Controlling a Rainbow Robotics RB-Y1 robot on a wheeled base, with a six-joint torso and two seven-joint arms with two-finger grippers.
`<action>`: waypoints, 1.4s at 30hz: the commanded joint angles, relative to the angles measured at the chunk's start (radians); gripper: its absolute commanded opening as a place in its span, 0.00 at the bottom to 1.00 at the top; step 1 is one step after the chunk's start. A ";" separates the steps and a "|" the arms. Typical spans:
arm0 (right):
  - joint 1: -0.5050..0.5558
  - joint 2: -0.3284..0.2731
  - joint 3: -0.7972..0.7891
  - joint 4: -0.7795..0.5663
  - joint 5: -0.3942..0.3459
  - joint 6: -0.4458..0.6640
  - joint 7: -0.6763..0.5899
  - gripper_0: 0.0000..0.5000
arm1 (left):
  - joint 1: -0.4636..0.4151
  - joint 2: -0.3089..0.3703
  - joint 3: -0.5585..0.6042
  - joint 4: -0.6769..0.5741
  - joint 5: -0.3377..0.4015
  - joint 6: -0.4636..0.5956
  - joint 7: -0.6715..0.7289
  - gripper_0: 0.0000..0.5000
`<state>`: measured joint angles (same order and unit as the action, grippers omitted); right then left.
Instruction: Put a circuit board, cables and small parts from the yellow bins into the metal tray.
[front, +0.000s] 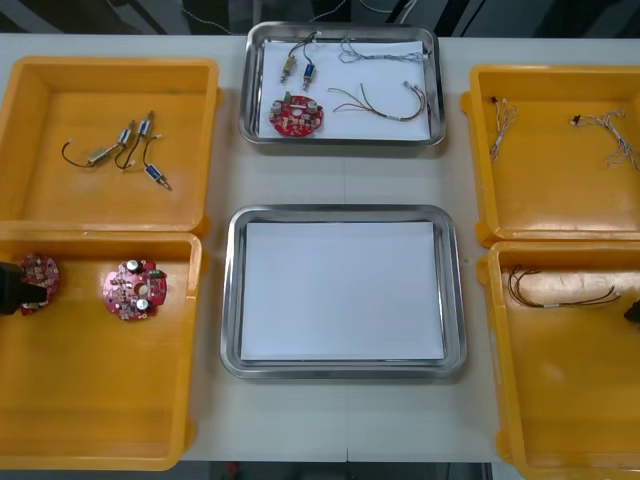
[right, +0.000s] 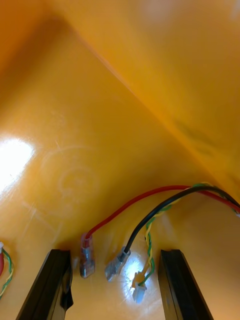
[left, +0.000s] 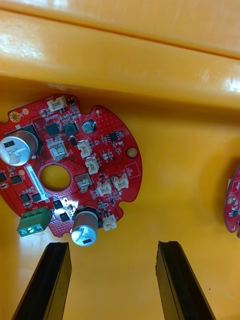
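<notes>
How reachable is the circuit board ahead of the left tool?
Probably yes. The left tool, open in the near-left yellow bin, has the circuit board flat just ahead, nothing on it; the bin wall behind might crowd it. The right tool sits open over cables.

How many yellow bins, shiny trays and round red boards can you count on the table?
Yellow plastic bins: 4
Shiny metal trays: 2
Round red circuit boards: 3
Total: 9

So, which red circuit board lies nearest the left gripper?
The outermost board in the near left bin, beside the left gripper; its neighbour lies farther in.
</notes>
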<state>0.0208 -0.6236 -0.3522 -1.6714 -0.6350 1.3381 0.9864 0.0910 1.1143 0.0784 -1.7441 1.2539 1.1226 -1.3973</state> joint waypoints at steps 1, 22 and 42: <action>-0.009 0.022 0.006 0.021 0.003 -0.011 -0.046 0.95 | 0.023 0.048 -0.025 0.011 -0.014 -0.030 -0.101 1.00; -0.009 0.010 0.004 -0.011 0.005 -0.005 -0.034 0.00 | 0.023 0.048 -0.055 0.026 -0.044 -0.073 -0.092 1.00; -0.015 -0.116 0.001 -0.163 -0.064 0.187 -0.021 0.00 | 0.009 0.048 -0.083 0.040 -0.060 -0.089 -0.085 1.00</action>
<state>0.0164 -0.6924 -0.3523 -1.7783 -0.6819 1.4988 0.9862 0.0910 1.1161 0.0043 -1.7097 1.2060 1.0473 -1.3973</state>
